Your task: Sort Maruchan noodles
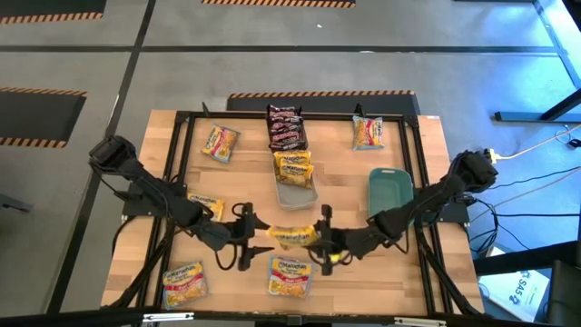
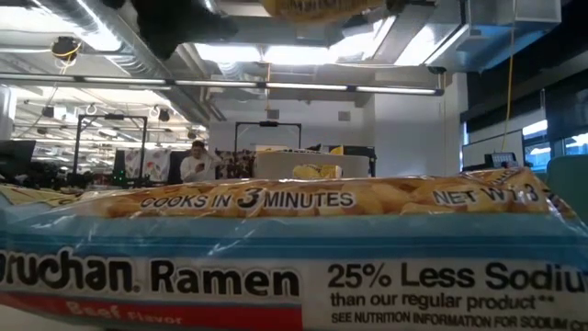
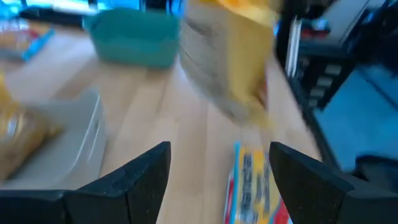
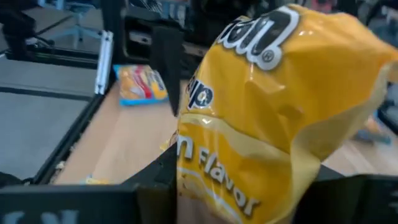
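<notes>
Filling the right wrist view, a crinkled yellow plastic Maruchan ramen packet (image 4: 273, 106) sat clamped between the right gripper (image 1: 329, 247)'s dark fingers, held clear of the wooden table (image 1: 408, 263). From above, its long axis ran across the table, from the right gripper toward the left gripper (image 1: 243, 238), and it hung in the gap between the two. Its far end lay just beside the left gripper's fingertips, apparently free of them. That gripper's two dark fingers (image 3: 134, 180) stood spread wide with nothing between them, so the packet was carried by the right arm alone.

Judging by the layout, the coming move was a handover of the packet to the left gripper; the clear rectangular bin (image 1: 296, 191) already held a yellow packet. It lay beyond the held packet, toward the table's far side and slightly toward the left gripper; a teal rectangular bin (image 1: 390, 193) stood beyond the right gripper's forearm. The right gripper, already grasping, was holding the packet out for the left gripper to take.

An orange-yellow packet with pink-red print (image 1: 290, 277) lay flat on the table just beneath and nearer than both grippers.
</notes>
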Controlling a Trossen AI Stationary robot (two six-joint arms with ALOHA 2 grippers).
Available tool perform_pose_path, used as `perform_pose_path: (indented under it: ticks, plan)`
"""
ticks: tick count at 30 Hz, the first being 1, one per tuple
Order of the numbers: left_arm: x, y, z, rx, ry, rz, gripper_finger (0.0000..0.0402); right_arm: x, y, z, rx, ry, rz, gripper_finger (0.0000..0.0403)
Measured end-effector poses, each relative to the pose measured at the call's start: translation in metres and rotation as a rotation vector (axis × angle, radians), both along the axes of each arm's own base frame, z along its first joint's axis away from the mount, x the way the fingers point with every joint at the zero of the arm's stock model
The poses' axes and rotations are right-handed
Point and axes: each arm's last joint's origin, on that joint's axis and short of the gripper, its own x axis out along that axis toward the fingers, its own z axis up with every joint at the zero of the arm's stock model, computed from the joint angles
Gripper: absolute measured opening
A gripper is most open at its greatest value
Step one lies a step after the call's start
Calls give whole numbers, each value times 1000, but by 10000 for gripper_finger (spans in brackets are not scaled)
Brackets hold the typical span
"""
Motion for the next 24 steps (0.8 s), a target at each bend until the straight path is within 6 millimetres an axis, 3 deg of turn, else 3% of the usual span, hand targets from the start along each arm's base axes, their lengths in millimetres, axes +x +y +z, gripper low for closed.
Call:
perform_pose_path:
  ticks: [10, 15, 24]
  plan:
    - [17, -8, 3, 27, -197, -17, 266, 8, 5, -2, -65, -83, 36, 142]
    - [18, -8, 5, -6, -200, -90, 266, 9, 3, -3, -89, -71, 20, 142]
    - [23, -2, 12, -27, -259, -69, 263, 19, -4, -1, -36, -153, 34, 142]
